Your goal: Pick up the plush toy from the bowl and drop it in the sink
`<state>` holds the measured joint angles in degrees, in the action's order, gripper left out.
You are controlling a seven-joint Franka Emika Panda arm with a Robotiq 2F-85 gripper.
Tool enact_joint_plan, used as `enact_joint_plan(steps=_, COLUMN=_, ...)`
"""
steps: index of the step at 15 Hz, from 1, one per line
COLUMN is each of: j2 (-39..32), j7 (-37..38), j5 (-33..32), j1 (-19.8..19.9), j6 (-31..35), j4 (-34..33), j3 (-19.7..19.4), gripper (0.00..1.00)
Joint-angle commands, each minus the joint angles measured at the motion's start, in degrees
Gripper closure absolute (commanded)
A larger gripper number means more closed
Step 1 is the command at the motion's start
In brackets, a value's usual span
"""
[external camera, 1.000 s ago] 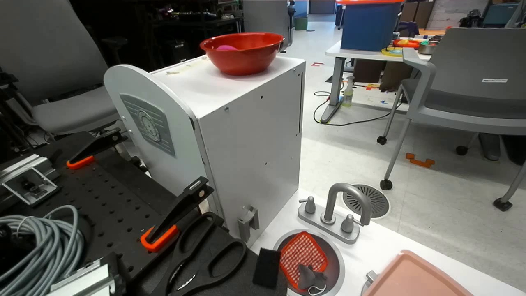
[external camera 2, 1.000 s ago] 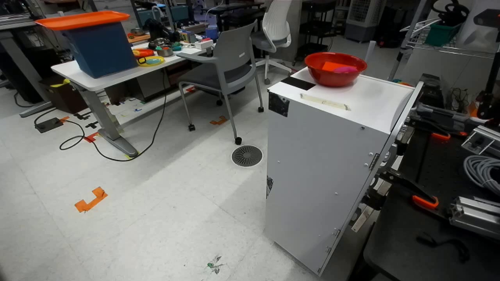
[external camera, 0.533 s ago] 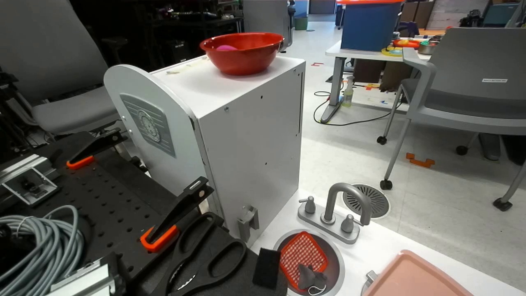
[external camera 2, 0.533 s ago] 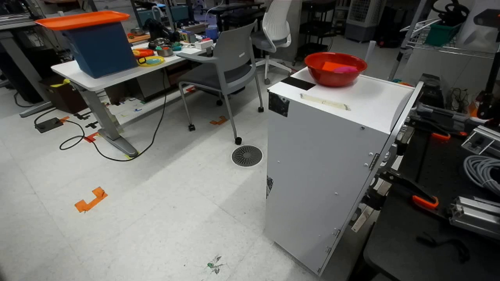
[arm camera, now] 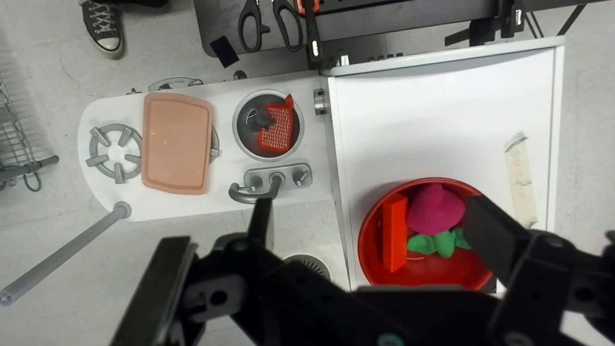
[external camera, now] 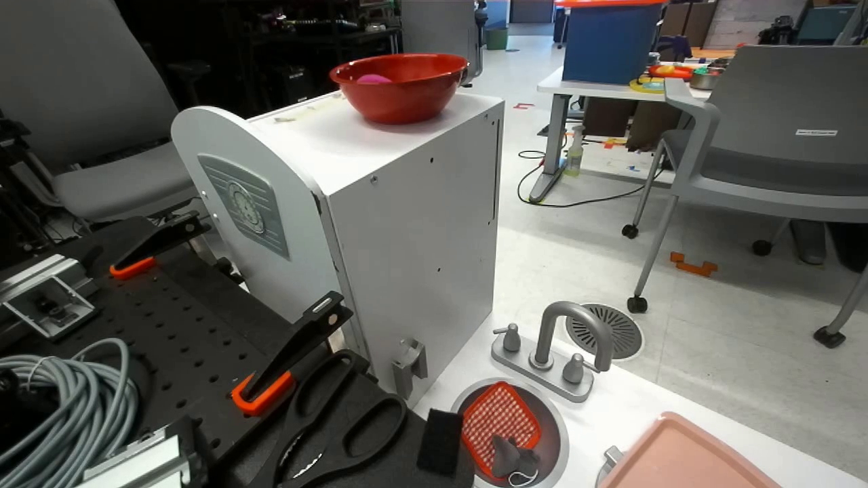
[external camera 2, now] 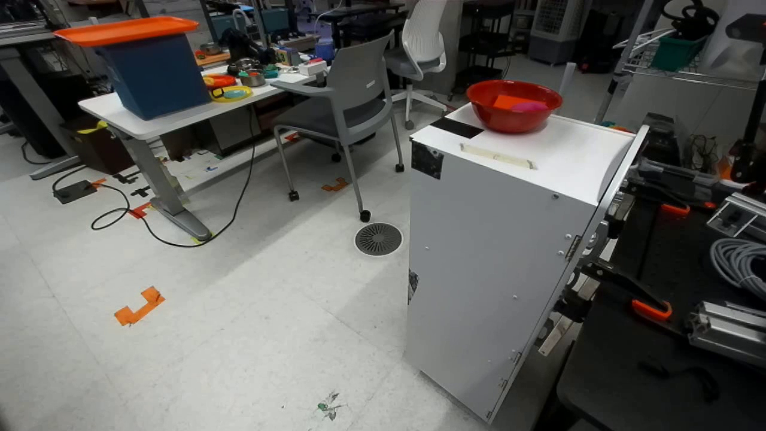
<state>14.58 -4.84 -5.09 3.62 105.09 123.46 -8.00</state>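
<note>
The plush toy, a rounded magenta body (arm camera: 435, 210) with green leaf-like parts, lies in the glossy red bowl (arm camera: 447, 274). In both exterior views the bowl (external camera: 407, 102) (external camera 2: 508, 123) stands on a white cabinet; only the toy's magenta part (external camera: 373, 79) (external camera 2: 529, 106) shows there. The sink (arm camera: 247, 139) is a round grey basin with a red-orange mesh piece and a small grey soft item inside; it also shows in an exterior view (external camera: 554, 434). My gripper (arm camera: 326, 221) is open and empty, its right finger (arm camera: 497, 240) overlapping the bowl's edge in the wrist view. Neither exterior view shows it.
A red-orange block (arm camera: 395, 235) stands beside the toy in the bowl. The white cabinet (external camera: 420, 237) rises above the sink counter. A grey faucet (arm camera: 250, 197) stands behind the basin. A pink tray (arm camera: 177, 144) lies on the counter. Black scissors (external camera: 325, 434) lie on the dark bench.
</note>
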Motion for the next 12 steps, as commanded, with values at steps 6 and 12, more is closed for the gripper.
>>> enact_joint_plan(steps=6, j2=-7.11, j7=1.36, j5=-3.85, j1=0.06, j6=4.22, j4=-8.19, j3=2.82, gripper=0.0)
enact_joint_plan(steps=12, j2=-3.19, j7=-1.24, j5=-1.65, j1=-1.02, j6=17.62, j4=-4.22, j3=4.2, gripper=0.0)
